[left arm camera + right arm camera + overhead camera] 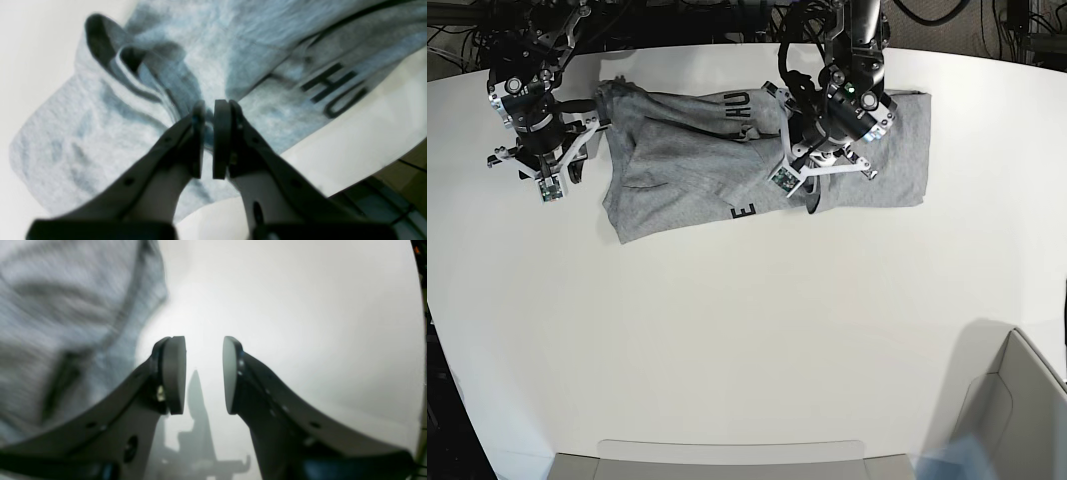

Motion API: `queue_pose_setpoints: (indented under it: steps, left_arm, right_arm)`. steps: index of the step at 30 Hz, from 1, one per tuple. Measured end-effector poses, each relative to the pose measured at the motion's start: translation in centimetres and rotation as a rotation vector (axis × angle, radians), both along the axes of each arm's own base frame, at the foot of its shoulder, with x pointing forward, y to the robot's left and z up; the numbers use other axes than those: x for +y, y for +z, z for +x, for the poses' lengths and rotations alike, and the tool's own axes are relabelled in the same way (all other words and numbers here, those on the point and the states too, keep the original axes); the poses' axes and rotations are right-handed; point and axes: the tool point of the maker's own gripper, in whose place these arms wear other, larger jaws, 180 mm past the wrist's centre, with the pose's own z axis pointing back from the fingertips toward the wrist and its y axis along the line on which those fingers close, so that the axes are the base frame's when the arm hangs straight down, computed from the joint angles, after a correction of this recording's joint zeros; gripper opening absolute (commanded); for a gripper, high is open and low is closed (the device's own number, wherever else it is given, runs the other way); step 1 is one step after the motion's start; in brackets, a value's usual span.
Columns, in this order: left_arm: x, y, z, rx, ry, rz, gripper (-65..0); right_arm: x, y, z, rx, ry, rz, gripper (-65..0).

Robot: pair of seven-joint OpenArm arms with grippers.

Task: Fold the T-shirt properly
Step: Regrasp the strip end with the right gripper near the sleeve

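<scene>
Jaws of my left gripper (207, 140) almost closed over cloth, jaws of my right gripper (204, 375) open and empty.

My T-shirt (687, 165) lies in the upper middle of the base view on the white table (747, 340), long axis left to right. Left gripper is over its middle; whether it pinches a fold, I cannot tell. Right gripper is moving just beside the left end.

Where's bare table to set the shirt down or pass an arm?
The table is bare from the T-shirt to the near edge. Crowded along the far side: right gripper beside the shirt's end, left gripper on it.
</scene>
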Motion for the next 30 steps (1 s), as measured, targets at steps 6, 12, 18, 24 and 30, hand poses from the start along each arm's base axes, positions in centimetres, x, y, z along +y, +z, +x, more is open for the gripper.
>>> queue_pose_setpoints:
  steps: [6,12,18,24,30]
  left_arm:
    - [0.7,-0.2,-0.1,0.001,-0.009,0.026,-60.7]
    - [1.4,-0.4,-0.2,0.002,-0.017,0.044,-60.7]
    - [1.5,-0.6,-0.5,0.008,-0.023,0.047,-60.7]
    - [1.7,-0.6,-0.5,0.009,-0.021,0.056,-60.7]
    - [1.6,-0.7,-0.6,0.010,-0.023,0.056,-60.7]
  right_arm:
    - [1.9,0.7,0.2,0.012,0.029,0.033,-36.0]
    - [2.4,0.9,-0.7,0.046,0.031,0.174,-34.1]
    - [3.3,-3.0,-1.9,0.158,0.024,0.335,-34.1]
    - [4.8,-6.3,-1.9,0.216,0.019,0.506,-34.1]
    - [4.7,-7.0,-1.2,0.190,0.014,0.647,-34.1]
